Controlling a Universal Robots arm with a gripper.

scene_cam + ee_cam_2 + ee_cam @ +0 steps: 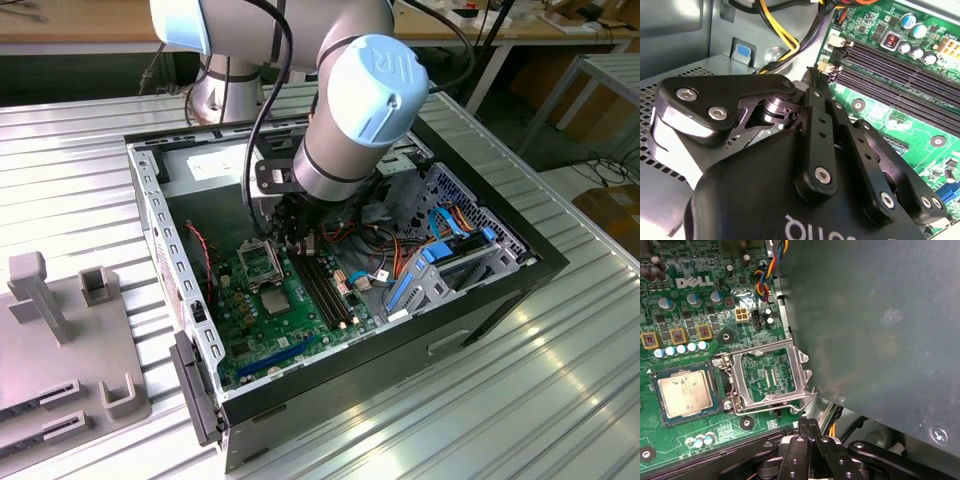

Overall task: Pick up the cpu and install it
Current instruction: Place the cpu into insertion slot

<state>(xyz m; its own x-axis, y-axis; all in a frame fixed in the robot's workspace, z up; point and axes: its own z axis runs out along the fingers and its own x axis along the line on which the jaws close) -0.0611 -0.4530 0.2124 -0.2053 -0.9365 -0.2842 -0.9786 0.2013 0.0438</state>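
Observation:
The cpu (684,393), a small square chip with a dull silver top, lies flat in its black-framed socket on the green motherboard (690,315). In the exterior view the cpu (276,298) sits near the board's middle. Beside it, the socket's metal load plate (771,375) is swung open, with its wire lever (775,407) loose along one edge. My gripper (809,424) hovers just past the open plate, beside the memory slots (900,85). Its black fingers (815,85) are pressed together with nothing between them. In the exterior view the gripper (298,238) hangs under the arm's wrist inside the case.
The open computer case (160,215) stands on a ribbed metal table. A grey metal wall (880,315) of the case rises close beside the gripper. Yellow and black cables (785,35) run by the board's edge. A drive cage with blue parts (440,260) fills the exterior view's right side. Grey fixtures (60,310) stand outside.

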